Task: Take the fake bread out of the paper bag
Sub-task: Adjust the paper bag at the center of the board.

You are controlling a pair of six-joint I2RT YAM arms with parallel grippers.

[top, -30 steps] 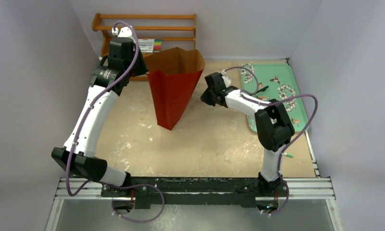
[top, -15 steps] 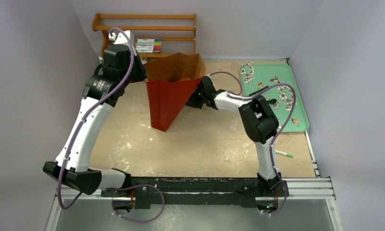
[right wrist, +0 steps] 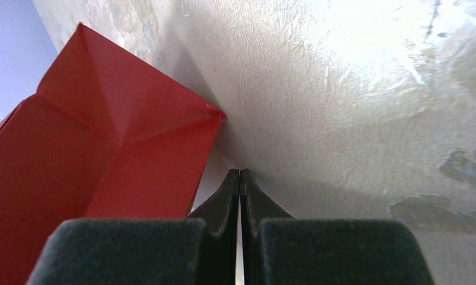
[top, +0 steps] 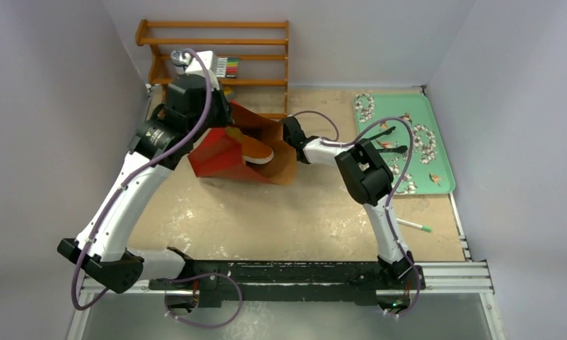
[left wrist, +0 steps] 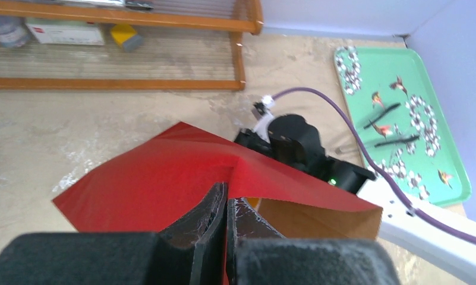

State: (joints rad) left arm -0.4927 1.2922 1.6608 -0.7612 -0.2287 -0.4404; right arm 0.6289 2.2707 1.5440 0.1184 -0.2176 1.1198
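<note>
Bread: loaf lies inside mouth of bag, which is on its side, below left gripper. Left gripper clenched on bag's upper wall, likely tilting it so contents slide out. Right gripper pinched closed, apparently empty, just beside bag.

Bag: red outside, brown kraft inside.
Bread: orange-brown, paler along one edge.
Tray: mint green, with white blossom clusters and small brown birds.
Rack: orange wood.
Markers: row of mixed colours.
Surface: beige, mottled with whitish patches.
Cable: purple.
Left gripper, right gripper: black.
</note>
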